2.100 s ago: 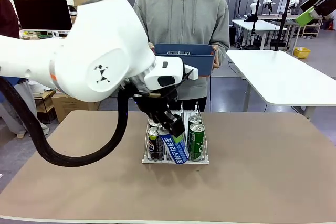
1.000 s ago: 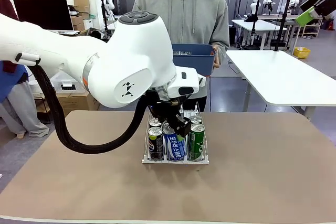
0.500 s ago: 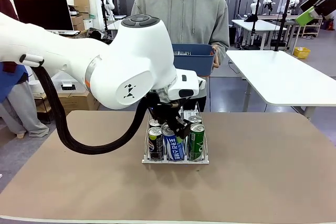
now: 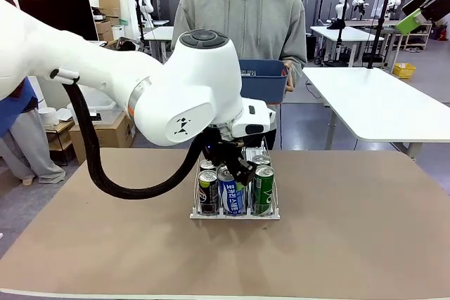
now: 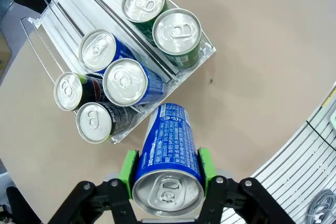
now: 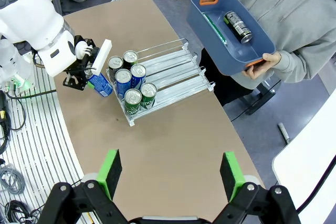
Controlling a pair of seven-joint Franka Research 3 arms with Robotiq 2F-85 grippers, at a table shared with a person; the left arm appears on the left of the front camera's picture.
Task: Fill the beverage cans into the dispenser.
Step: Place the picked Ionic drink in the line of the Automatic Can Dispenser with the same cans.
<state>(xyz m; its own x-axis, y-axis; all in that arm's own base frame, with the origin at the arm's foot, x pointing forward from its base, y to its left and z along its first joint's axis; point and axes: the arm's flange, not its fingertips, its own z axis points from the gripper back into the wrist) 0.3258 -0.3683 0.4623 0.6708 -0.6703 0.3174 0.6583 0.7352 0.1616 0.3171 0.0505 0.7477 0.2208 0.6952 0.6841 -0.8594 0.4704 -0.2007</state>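
Note:
My left gripper (image 5: 167,169) is shut on a blue-and-white beverage can (image 5: 167,156), green pads on both its sides. In the front view the left gripper (image 4: 235,172) holds this can (image 4: 230,194) upright, just in front of the dispenser (image 4: 271,214) at its middle lane. The dispenser (image 5: 94,1) holds two green cans (image 5: 177,30), two blue cans (image 5: 124,82) and two black cans (image 5: 94,123), all at its front end. My right gripper (image 6: 170,174) hangs open high above the table, nothing between its fingers.
A person at the far side holds a blue bin (image 4: 264,79) in both hands; in the right wrist view the bin (image 6: 207,32) holds one black can (image 6: 238,26). The rear of the dispenser (image 6: 178,61) lanes is bare. Bare table lies all round.
The held can went from tilted to upright in front of the dispenser. Since then the left arm's elbow has swung right while the gripper and can barely moved.

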